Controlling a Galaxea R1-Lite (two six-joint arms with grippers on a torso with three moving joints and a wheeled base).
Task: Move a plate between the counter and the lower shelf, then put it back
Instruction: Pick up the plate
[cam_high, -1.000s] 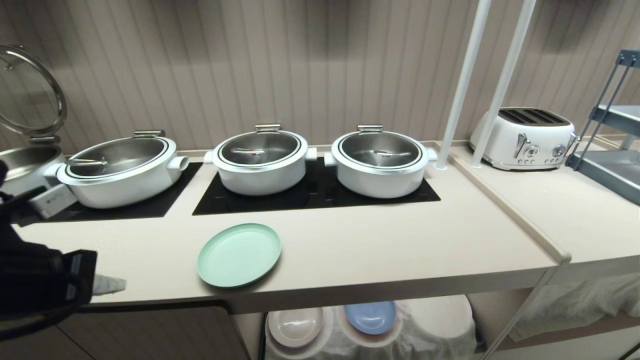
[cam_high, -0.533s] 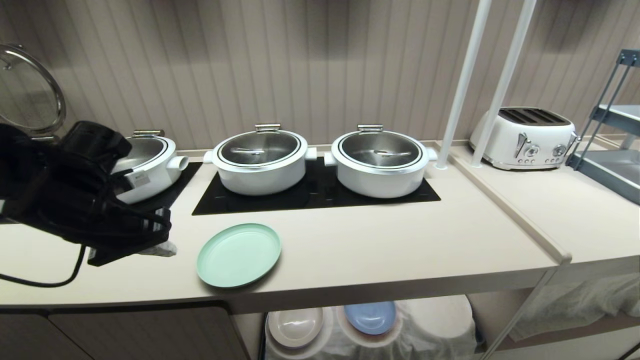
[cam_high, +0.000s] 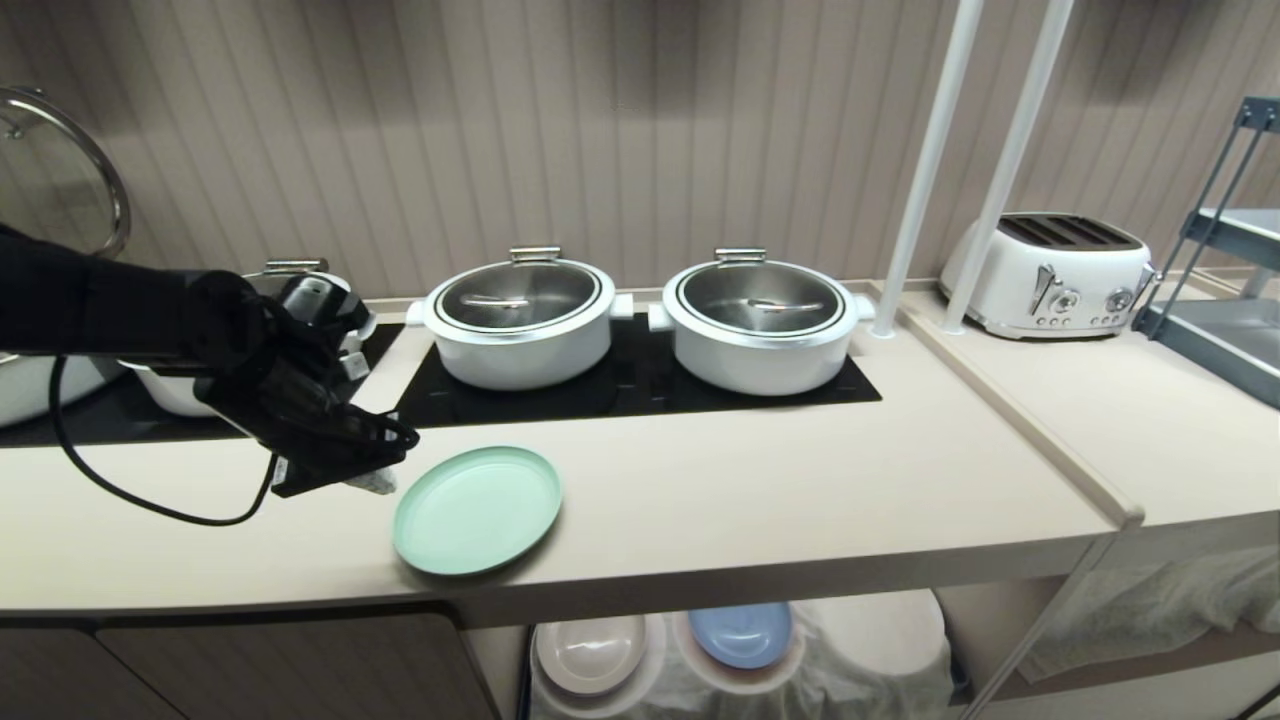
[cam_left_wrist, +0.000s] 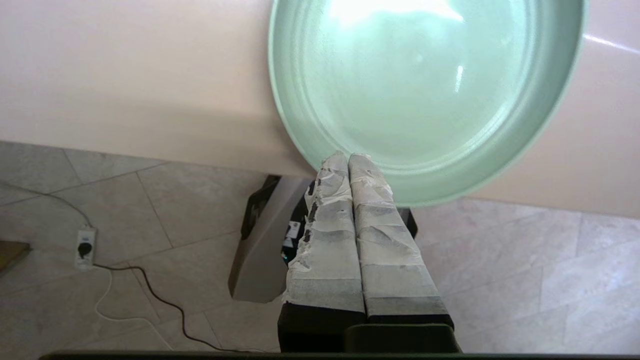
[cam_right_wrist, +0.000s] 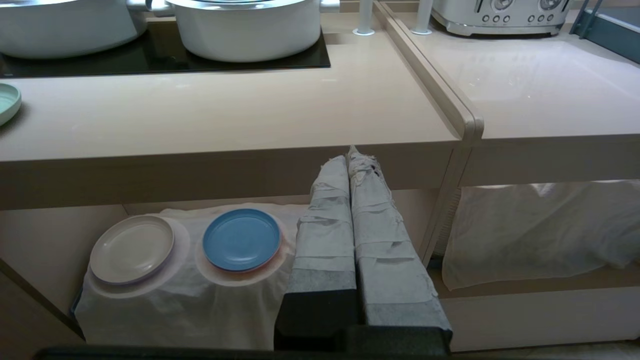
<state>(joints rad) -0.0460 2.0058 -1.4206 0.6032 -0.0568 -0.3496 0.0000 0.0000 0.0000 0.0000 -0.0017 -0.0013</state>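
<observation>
1. The mint-green plate (cam_high: 478, 510) lies flat on the beige counter (cam_high: 760, 500), close to the front edge and just in front of the black cooktop panel (cam_high: 640, 395). From the left wrist view its near rim appears to overhang the counter edge a little.

2. The left gripper (cam_high: 372, 481) hovers above the counter just beside the plate's left rim. In the left wrist view its cloth-wrapped fingers (cam_left_wrist: 345, 200) are pressed flat together with nothing between them, their tips at the plate's near rim (cam_left_wrist: 425, 100); whether they touch it cannot be told.

3. The right gripper (cam_right_wrist: 352, 160) sits low in front of the counter edge, parked, its wrapped fingers likewise closed on nothing.

4. On the lower shelf (cam_right_wrist: 45, 235) two cloth-draped stacks are topped by a cream plate (cam_right_wrist: 132, 248) and a blue plate (cam_right_wrist: 241, 239). No green plate is down there.

5. Progress, as a judgement: nothing of the carry is visibly done — the plate is not yet grasped. What is left is nearly everything: open the jaws, take the rim, lower the plate to the shelf, then bring it back up.

6. The overhanging rim looks like the natural place to pinch — the low rim leaves little to grip elsewhere.
</observation>
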